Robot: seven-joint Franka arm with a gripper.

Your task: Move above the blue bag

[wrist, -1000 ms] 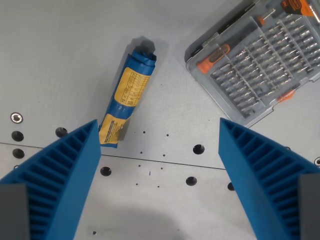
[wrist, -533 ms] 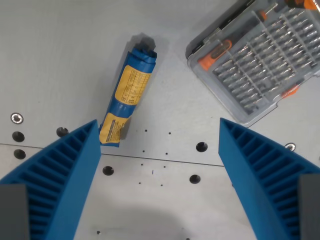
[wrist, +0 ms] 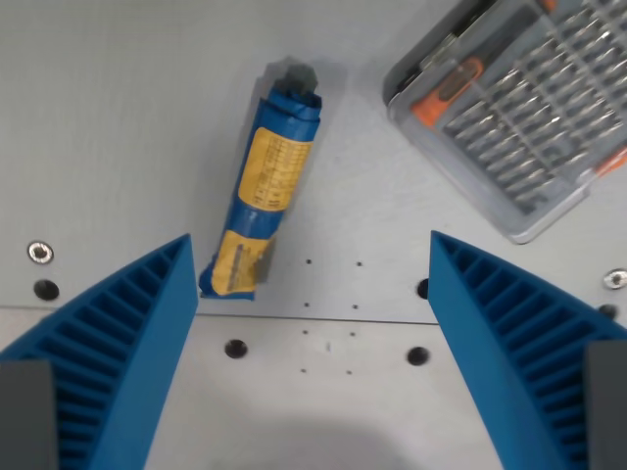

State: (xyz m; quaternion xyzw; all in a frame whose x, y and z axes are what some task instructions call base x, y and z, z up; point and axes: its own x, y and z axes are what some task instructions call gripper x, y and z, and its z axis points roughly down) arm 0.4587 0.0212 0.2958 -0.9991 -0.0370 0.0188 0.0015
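Note:
The blue bag (wrist: 265, 186) is a rolled blue packet with a yellow label. It lies slanted on the grey table, left of centre in the wrist view. My gripper (wrist: 313, 294) is open and empty, with its ribbed blue fingers (wrist: 118, 343) at the lower left and lower right of the view. The bag's lower end lies just beside the tip of the left finger, and most of the bag lies above the gap between the fingers.
A clear plastic case of screwdriver bits (wrist: 519, 108) with an orange-handled driver lies at the upper right. The grey table (wrist: 118, 117) has several bolt holes (wrist: 235, 348) along a seam near the bottom of the view.
The whole scene has shifted right and slightly down, so the camera moved. The bag now sits nearer the view's centre and the bit case is further toward the right edge.

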